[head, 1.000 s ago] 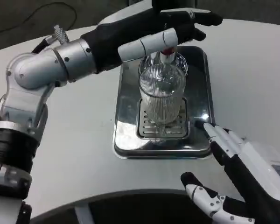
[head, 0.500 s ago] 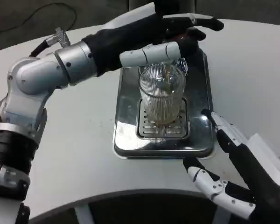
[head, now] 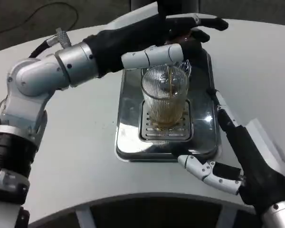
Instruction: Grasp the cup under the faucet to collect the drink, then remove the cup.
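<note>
White round table (head: 76,142), dark floor behind. Steel tray (head: 128,128) with slotted grate; ribbed glass cup (head: 165,97) upright on the grate under the faucet (head: 152,56), amber drink streaming in, roughly a third full.

Risks: overfill if the tap stays pressed; a knock from the near hand could tip the cup.

Left hand (head: 175,28): laid over the tap; grip hidden, cannot tell.

Right hand (head: 232,147): fingers spread, empty, at the tray's right edge, apart from the cup.
</note>
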Motion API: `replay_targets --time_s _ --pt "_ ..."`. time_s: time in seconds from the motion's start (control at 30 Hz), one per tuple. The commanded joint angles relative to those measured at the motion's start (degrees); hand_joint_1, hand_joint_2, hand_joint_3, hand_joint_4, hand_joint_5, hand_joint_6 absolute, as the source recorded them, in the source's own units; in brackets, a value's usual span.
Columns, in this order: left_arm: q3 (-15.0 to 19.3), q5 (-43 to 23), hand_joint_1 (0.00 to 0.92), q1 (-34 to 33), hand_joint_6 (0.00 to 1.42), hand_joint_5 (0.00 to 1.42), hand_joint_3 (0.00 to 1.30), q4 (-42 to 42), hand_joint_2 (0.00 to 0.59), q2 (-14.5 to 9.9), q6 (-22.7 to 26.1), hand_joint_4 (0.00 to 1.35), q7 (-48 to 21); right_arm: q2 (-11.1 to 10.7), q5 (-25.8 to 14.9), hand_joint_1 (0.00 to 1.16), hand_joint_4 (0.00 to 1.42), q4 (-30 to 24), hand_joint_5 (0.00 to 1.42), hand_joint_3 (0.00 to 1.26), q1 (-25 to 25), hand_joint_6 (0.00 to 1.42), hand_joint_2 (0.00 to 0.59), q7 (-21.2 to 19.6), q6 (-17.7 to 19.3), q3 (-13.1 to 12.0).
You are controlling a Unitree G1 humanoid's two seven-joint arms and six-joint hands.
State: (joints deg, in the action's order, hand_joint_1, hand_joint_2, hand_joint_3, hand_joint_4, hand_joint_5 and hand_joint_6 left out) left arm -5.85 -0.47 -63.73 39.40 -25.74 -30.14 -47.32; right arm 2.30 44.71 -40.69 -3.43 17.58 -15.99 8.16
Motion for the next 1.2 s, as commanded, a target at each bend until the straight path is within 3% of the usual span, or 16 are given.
replay_targets --time_s 0.03,0.43,1.2 --pt "-0.98 0.55 0.0 1.92 0.11 0.17 0.18 -1.14 0.102 -0.61 0.28 0.09 -1.72 -0.28 -2.77 0.65 0.0 3.06 0.04 0.0 2.19 0.0 0.233 -3.52 0.98 0.87" --pt "-0.53 0.26 0.0 2.23 0.11 0.17 0.18 -2.41 0.115 -1.41 0.79 0.11 -1.74 -1.02 -10.53 0.73 0.0 13.43 0.09 0.0 10.84 0.0 0.217 -9.37 0.59 0.38" --pt "-0.49 -0.06 0.0 2.0 0.12 0.18 0.2 -2.97 0.129 -2.14 -0.02 0.12 -2.27 -1.95 -14.8 0.74 0.0 25.91 0.09 0.0 18.15 0.0 0.217 -19.15 1.7 1.3"
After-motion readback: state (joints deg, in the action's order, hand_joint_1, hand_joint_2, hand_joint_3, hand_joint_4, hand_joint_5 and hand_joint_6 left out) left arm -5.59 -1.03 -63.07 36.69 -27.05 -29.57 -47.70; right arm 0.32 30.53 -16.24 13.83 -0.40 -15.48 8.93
